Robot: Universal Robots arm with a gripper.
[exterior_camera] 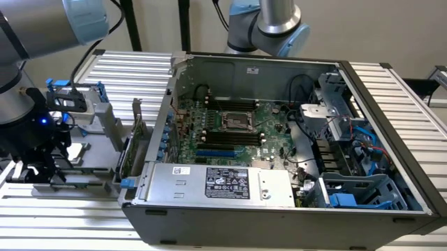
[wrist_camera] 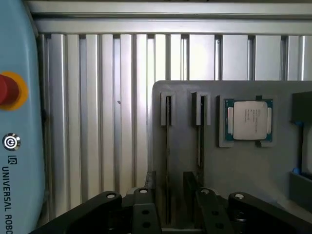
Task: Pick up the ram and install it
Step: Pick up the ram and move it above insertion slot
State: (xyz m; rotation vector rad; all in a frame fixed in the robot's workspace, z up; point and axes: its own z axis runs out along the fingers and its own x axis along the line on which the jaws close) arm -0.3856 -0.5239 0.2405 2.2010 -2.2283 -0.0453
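My gripper point(wrist_camera: 170, 195) hangs low over a grey holder block point(wrist_camera: 239, 165) and is open, one finger point(wrist_camera: 150, 187) and the other point(wrist_camera: 191, 187) apart on either side of a narrow slot point(wrist_camera: 168, 146). In that slot and in its neighbour point(wrist_camera: 200, 136) stands a thin dark strip seen edge-on, likely the ram; the neighbour's strip looks greenish. In the exterior view the gripper point(exterior_camera: 35, 167) is at the far left over the same holder point(exterior_camera: 77, 170), outside the open computer case point(exterior_camera: 209, 209). The motherboard's black ram slots point(exterior_camera: 231, 138) lie bare inside.
A square silver processor point(wrist_camera: 248, 121) sits in the holder beside the slots. A light-blue pendant with a red button point(wrist_camera: 14, 146) lies next to it. An upright green card with a metal bracket point(exterior_camera: 136, 138) stands between holder and case. The power supply point(exterior_camera: 223, 183) and cables crowd the case's front and right.
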